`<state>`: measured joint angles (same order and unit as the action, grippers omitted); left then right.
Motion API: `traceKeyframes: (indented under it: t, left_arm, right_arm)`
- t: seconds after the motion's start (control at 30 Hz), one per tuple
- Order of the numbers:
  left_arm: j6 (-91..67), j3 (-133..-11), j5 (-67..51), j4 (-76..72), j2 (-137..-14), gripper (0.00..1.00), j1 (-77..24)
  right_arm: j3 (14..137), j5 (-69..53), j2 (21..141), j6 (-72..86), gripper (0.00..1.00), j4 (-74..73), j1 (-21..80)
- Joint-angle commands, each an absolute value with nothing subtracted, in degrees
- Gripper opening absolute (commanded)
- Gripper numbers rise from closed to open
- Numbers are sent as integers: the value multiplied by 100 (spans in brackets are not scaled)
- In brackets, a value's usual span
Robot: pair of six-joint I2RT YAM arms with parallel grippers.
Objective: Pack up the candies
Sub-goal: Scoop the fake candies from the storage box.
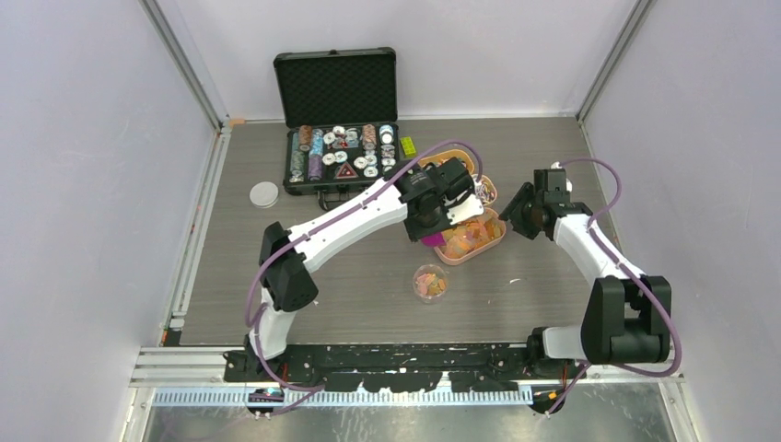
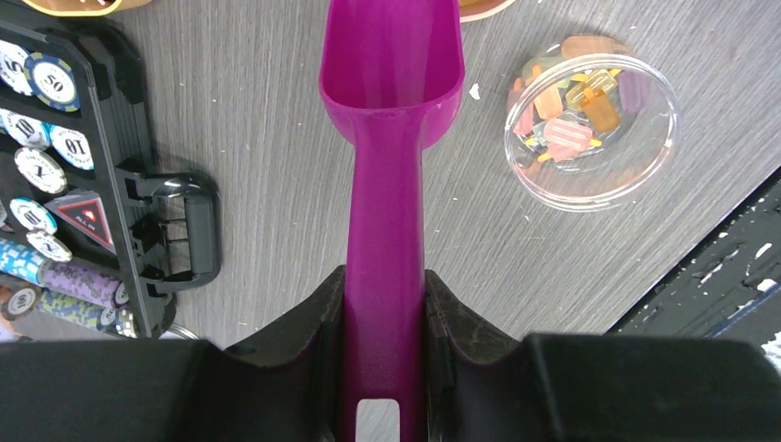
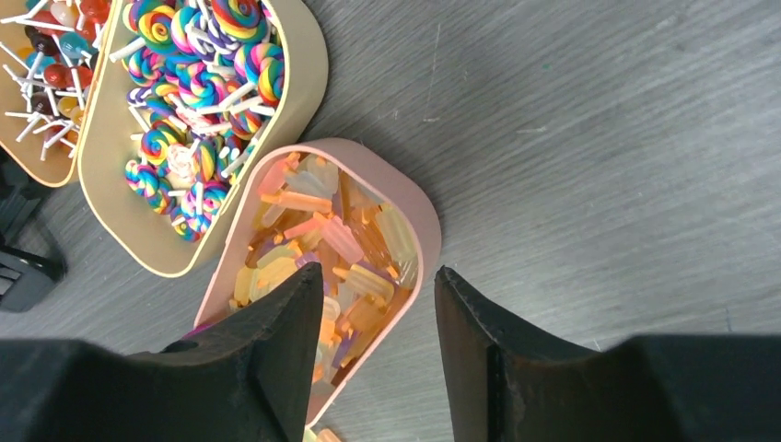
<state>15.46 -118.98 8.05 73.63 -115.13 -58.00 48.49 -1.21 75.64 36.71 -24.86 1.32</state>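
Our left pincer (image 2: 382, 308) grips the scoop (image 2: 391, 83), which we see empty, just beside the cup (image 2: 589, 204) holding a few candies (image 2: 566, 138). Our right pincer (image 3: 378, 276) hangs wide over the tray (image 3: 425, 230), heaped with more, so we judge most scooping is left

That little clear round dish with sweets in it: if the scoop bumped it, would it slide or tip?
Probably slide, not tip: the dish looks low and wide, flat on the smooth table. It seems thin clear plastic holding few candies, so likely light and easily shoved. With its top apparently open, a hard knock might spill some.
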Motion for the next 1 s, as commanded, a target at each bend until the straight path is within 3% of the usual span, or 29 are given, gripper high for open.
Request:
traceKeyframes:
  t: [0.0, 0.53, 0.97]
  left_arm:
    - [1822, -12151, 896, 7160, -11650, 0, -5766]
    - [1956, -12461, 861, 7043, -12283, 0, -5757]
    - [1962, -12272, 843, 6630, -12546, 0, -5757]
  right_arm:
    - [4860, -327, 7919, 3487, 51, -1957, 103]
    - [4386, -458, 8478, 3483, 29, -1441, 87]
    - [4199, -614, 8402, 3568, 25, -1228, 81]
